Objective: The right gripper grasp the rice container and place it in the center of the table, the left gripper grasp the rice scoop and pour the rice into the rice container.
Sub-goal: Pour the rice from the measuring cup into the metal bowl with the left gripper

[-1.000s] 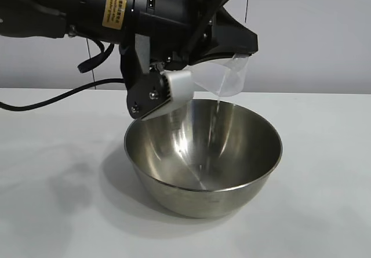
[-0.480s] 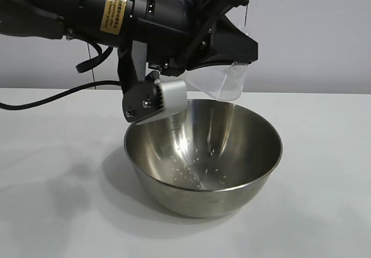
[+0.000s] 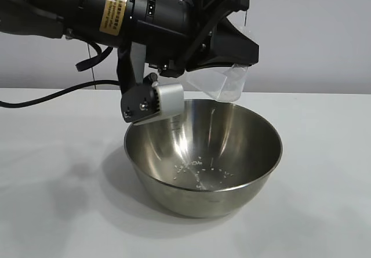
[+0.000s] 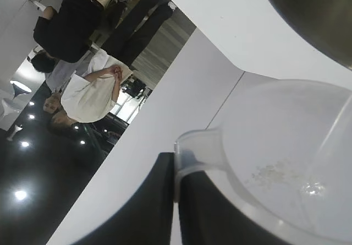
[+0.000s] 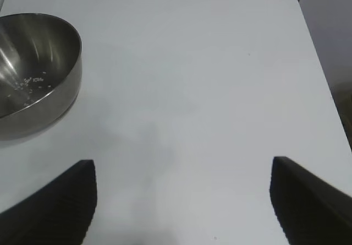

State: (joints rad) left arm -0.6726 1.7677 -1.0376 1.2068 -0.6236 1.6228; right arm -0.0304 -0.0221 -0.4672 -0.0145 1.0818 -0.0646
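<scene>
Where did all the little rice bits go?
Most of the rice lies at the bottom of the rice container in the exterior view, right under the tipped rice scoop. A few grains cling inside the scoop in the left wrist view.

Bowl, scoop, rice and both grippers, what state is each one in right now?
Bowl: upright on the table, rice in its bottom.
Scoop: tipped over the bowl, a few grains left inside.
Rice: scattered in the bowl.
Left gripper: shut on the scoop.
Right gripper: open, holding nothing.
</scene>
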